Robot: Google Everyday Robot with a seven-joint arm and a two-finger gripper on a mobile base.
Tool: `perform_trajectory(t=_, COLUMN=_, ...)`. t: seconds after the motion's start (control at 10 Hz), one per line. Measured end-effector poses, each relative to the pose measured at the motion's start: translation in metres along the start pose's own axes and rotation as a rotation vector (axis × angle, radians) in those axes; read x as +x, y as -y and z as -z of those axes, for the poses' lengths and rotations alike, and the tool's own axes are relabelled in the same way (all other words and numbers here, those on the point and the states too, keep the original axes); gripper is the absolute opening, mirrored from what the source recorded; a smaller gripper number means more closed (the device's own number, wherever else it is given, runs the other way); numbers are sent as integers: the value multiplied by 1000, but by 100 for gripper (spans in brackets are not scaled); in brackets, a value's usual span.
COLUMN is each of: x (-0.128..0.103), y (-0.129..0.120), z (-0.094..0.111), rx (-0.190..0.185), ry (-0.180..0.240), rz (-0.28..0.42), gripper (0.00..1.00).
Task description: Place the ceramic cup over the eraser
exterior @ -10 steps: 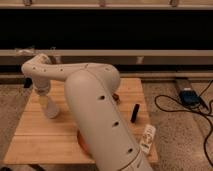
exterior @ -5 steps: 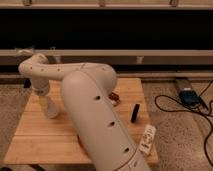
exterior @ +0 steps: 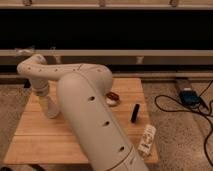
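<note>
The eraser (exterior: 134, 113) is a slim black stick lying on the right part of the wooden table (exterior: 30, 140). My gripper (exterior: 51, 111) hangs at the end of the white arm over the left part of the table, far left of the eraser. A white tapered shape at its tip, touching or just above the wood, may be the ceramic cup (exterior: 52, 113). I cannot separate it from the gripper.
A red-and-white item (exterior: 113, 97) lies near the table's middle, and a flat white remote-like bar (exterior: 147, 139) lies at the front right edge. My thick arm link (exterior: 95, 130) hides the table's centre. A blue device (exterior: 189, 96) and black cables lie on the floor at right.
The arm's elbow has swung a little to the left and the big link has shifted with it. The gripper end stays at about the same spot on the left of the table.
</note>
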Motion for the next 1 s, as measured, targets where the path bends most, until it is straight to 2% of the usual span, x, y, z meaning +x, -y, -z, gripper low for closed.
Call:
perform_trajectory(t=0.4, x=-3, y=2, z=3, rx=-3, ry=7, rz=4, gripper=23)
perform_trajectory(t=0.6, x=-2, y=4, z=10, rx=-27, ry=-8, rz=5, gripper=2)
perform_trajectory(t=0.8, x=3, y=8, z=27, rx=-55, ry=-31, rz=15, gripper=0)
perform_trajectory(t=1.0, x=4, y=11, z=61, rx=-97, ry=-59, rz=24, gripper=0)
